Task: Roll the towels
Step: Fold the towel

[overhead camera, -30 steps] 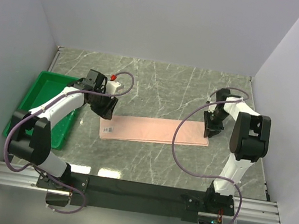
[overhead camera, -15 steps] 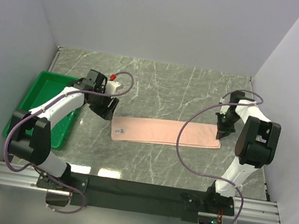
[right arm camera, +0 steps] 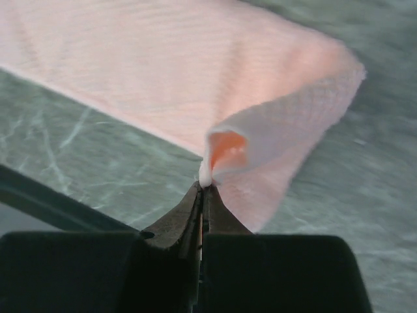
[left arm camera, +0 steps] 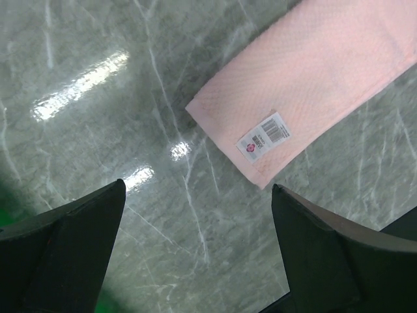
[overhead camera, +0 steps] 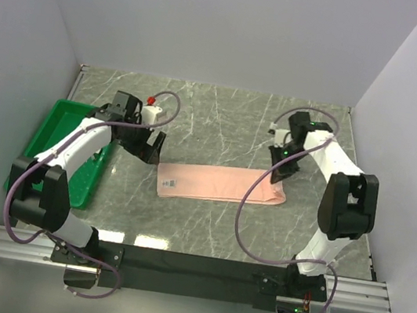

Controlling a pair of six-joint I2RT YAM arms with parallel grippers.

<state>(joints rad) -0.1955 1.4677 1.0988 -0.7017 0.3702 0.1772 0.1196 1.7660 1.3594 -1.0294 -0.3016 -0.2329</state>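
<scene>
Your right jaws have swept inward since half a second ago, carrying the right end of the salmon-pink towel [overhead camera: 216, 184] back over itself, so the strip now lies shorter on the table [overhead camera: 222, 119]. On the right wrist view you can see those jaws pressed together on a thin pinch of the towel's corner. The cloth curls up from them in a soft open fold, and the rest of the towel lies flat beyond.

Your left jaws have spread wider than a moment ago. They hold nothing and hang above bare marble just beside the towel's left end. The left wrist view shows that end lying flat, its corner between the two fingers [left arm camera: 65, 251]. A small white tag [left arm camera: 264, 135] with a barcode sits close to the short edge.

At the left side of the table you have the green tray [overhead camera: 53, 125], apart from the towel, with your left arm [overhead camera: 75, 143] crossing over it in the overhead view.
</scene>
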